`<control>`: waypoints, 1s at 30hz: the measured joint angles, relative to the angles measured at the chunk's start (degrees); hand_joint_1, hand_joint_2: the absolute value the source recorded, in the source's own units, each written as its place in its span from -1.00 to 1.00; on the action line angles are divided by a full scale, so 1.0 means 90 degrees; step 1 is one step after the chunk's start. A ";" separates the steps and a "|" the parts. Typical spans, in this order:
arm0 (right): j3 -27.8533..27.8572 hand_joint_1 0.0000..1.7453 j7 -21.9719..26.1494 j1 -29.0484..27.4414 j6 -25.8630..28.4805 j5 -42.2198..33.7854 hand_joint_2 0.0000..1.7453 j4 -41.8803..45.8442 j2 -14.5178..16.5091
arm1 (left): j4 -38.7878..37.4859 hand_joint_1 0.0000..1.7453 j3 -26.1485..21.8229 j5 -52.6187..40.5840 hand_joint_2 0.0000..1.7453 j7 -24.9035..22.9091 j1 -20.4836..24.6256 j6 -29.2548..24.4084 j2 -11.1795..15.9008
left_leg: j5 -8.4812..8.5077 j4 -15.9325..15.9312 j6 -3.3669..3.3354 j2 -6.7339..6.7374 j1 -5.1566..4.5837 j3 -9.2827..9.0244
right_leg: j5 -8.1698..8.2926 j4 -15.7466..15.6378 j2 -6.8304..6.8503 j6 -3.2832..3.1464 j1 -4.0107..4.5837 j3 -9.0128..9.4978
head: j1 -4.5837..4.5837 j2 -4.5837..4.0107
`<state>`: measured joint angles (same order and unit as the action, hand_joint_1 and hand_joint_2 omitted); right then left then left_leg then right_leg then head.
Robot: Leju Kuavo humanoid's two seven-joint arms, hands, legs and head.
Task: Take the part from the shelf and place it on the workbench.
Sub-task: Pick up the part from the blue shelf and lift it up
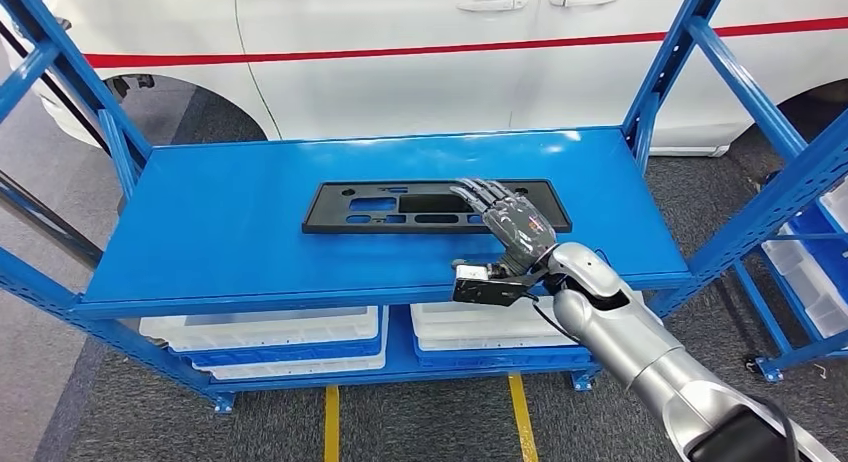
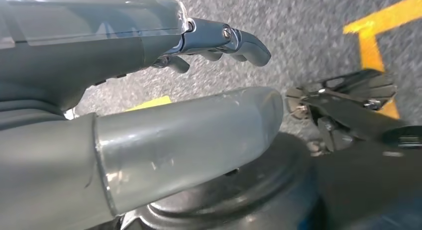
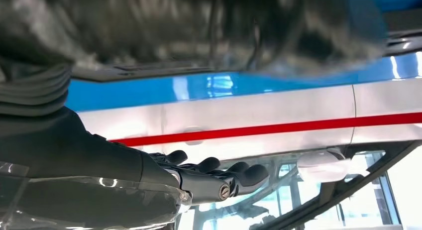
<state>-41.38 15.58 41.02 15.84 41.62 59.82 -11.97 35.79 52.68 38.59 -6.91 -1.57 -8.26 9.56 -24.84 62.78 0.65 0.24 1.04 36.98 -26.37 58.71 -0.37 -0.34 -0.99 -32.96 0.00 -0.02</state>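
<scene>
Head view shows the black plastic panel (image 1: 436,206) lying flat on the blue shelf (image 1: 230,222), toward its back half. The right hand (image 1: 505,222) reaches over the panel's right end with fingers stretched out and apart, gripping nothing. A white car (image 1: 420,52) with a red stripe stands just behind the shelf; white bins (image 1: 270,334) sit on the lower level. The left hand (image 2: 164,105) hangs above grey floor, fingers loosely extended, holding nothing.
</scene>
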 joint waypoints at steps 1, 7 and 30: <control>0.0000 -1.00 0.0001 0.0005 -0.0002 0.0000 -1.00 0.0000 0.0001 | 0.0001 -1.00 0.0001 -0.0001 -1.00 0.0000 0.0006 -0.0002 0.0000 | 0.0079 -0.0273 -0.0023 -0.0009 -0.0007 -0.0119 | -0.0027 0.0018 -0.0001 0.0036 0.0007 0.0002 | -0.0001 0.0000; 0.0000 -1.00 0.0005 0.0016 -0.0026 -0.0001 -1.00 0.0002 0.0012 | 0.0016 -1.00 0.0002 -0.0013 -1.00 -0.0002 0.0022 -0.0007 -0.0001 | 0.0046 -0.0495 -0.0281 -0.0022 -0.0014 -0.0255 | -0.0298 0.0410 0.0009 0.0227 -0.0010 -0.0170 | -0.0006 -0.0001; -0.0112 -1.00 0.0010 0.0012 -0.0220 0.0022 1.00 -0.0082 0.0085 | 0.0033 -1.00 0.0020 -0.0075 -1.00 -0.0060 0.0050 -0.0056 0.0001 | -0.0099 0.0172 -0.0009 -0.0021 -0.0019 0.0057 | 0.0008 0.0033 0.0016 -0.0041 0.0025 -0.0061 | -0.0002 0.0000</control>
<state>-42.39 15.67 41.13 13.85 41.81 59.08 -11.21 36.09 52.86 37.91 -7.45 -1.13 -8.77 9.57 -25.73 64.33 0.58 0.05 0.86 37.49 -26.29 59.01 -0.22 -0.70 -0.76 -33.51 -0.03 -0.02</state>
